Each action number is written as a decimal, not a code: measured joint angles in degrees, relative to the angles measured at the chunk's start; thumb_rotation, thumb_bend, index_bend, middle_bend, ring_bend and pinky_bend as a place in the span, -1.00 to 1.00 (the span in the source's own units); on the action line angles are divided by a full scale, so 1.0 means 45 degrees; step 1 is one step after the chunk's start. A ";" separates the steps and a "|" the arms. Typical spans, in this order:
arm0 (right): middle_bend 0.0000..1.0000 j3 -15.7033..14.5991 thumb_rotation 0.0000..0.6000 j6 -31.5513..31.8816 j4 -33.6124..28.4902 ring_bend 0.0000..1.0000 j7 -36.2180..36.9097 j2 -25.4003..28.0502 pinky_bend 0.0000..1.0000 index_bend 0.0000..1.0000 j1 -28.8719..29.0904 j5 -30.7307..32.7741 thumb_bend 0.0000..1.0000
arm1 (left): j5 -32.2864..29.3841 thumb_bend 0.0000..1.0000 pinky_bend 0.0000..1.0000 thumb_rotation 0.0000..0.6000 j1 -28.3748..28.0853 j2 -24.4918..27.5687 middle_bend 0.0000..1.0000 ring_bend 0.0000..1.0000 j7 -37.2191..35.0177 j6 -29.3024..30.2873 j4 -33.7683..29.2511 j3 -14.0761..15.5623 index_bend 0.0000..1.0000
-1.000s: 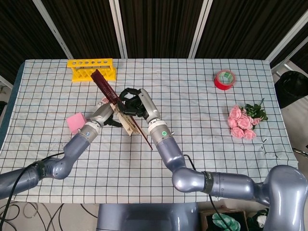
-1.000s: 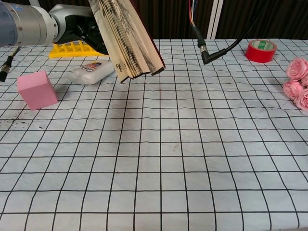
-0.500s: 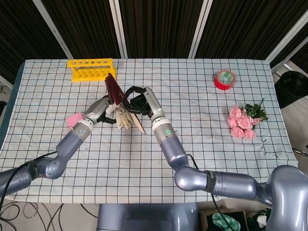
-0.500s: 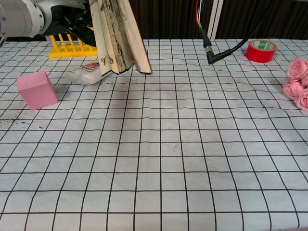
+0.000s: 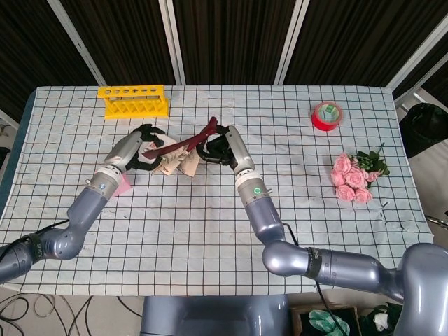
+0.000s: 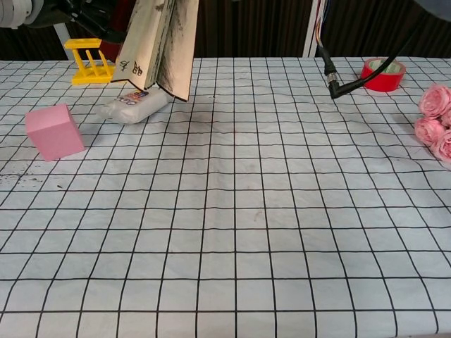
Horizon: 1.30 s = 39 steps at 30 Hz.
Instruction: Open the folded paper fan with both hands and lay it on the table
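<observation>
The paper fan [image 5: 179, 155] hangs in the air over the table's left half, its dark red guard stick nearly level in the head view and the cream folds drooping below it. My left hand [image 5: 143, 148] grips the fan's left end. My right hand [image 5: 221, 144] holds the other end near the stick's tip. In the chest view the fan [image 6: 158, 44] shows as a narrow, partly spread bundle of cream paper with ink marks, above a white packet [image 6: 134, 105]. My left hand [image 6: 95, 14] is dark at the top edge; the right hand is out of that view.
A yellow rack [image 5: 133, 101] stands at the back left. A pink cube [image 6: 53, 132] sits left of the packet. A red tape roll [image 5: 327, 115] and pink roses [image 5: 353, 178] lie to the right. A black cable [image 6: 335, 81] hangs above the cloth.
The fan has swung from a steep slant to nearly level in the head view and drifted left in the chest view. My hands have drawn apart, the left going left, the right going right.
</observation>
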 measured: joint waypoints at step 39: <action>0.97 -0.2321 1.00 0.2004 0.2921 1.00 -0.0805 -0.0037 0.84 0.82 -0.1811 -0.5156 0.26 | 0.0577 0.05 -0.92 1.00 0.0341 -0.0346 -0.61 -0.99 0.0190 0.2416 -0.0140 -0.0209 0.56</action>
